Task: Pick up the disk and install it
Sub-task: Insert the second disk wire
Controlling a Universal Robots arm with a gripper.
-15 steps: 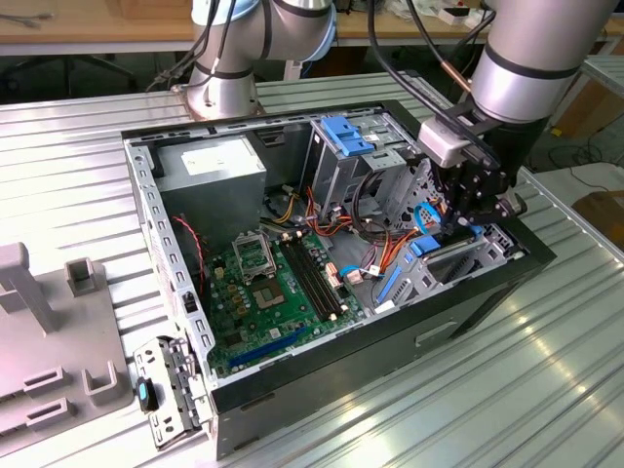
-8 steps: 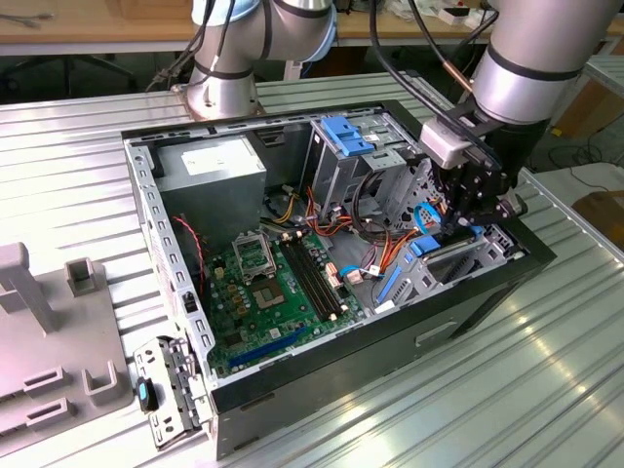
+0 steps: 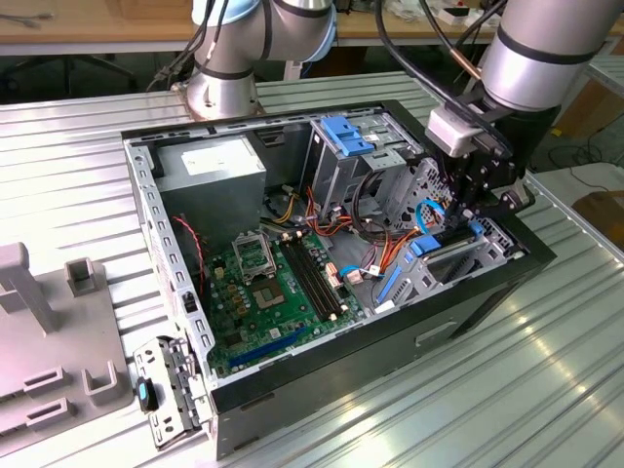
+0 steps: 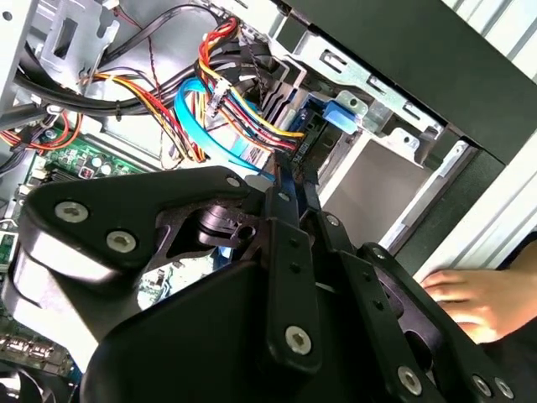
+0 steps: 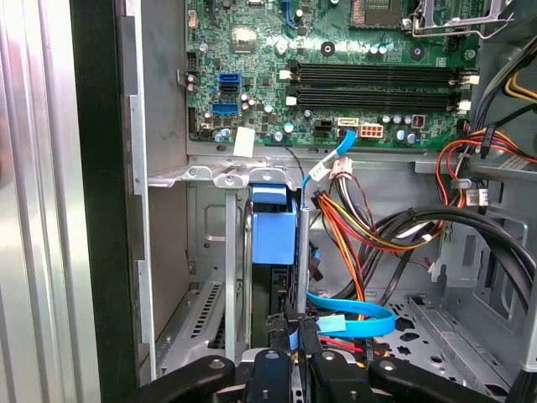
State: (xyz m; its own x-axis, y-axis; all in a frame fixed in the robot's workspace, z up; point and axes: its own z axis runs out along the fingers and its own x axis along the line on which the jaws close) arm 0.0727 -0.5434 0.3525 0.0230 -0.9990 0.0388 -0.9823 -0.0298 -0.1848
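The disk [image 3: 441, 252], dark grey with blue carrier rails, stands on edge in the grey drive cage [image 3: 487, 255] at the case's front corner, on the exterior view's right. My gripper [image 3: 458, 220] reaches down into the case right above it. In both wrist views the black fingers [image 5: 282, 326] lie close together, with the disk's thin edge between them. The disk's blue carrier end [image 5: 275, 231] shows in the slot just past the fingertips. In the second wrist view the disk [image 4: 317, 138] sits beyond the gripper [image 4: 292, 172], against the cage wall.
Bundles of coloured cables [image 5: 369, 218] and a light blue data cable [image 5: 352, 315] crowd the space beside the slot. A blue bracket [image 3: 346, 132] tops the rear cage. The motherboard [image 3: 268, 288] lies on the case floor. A person's hand [image 4: 470, 295] rests outside the case.
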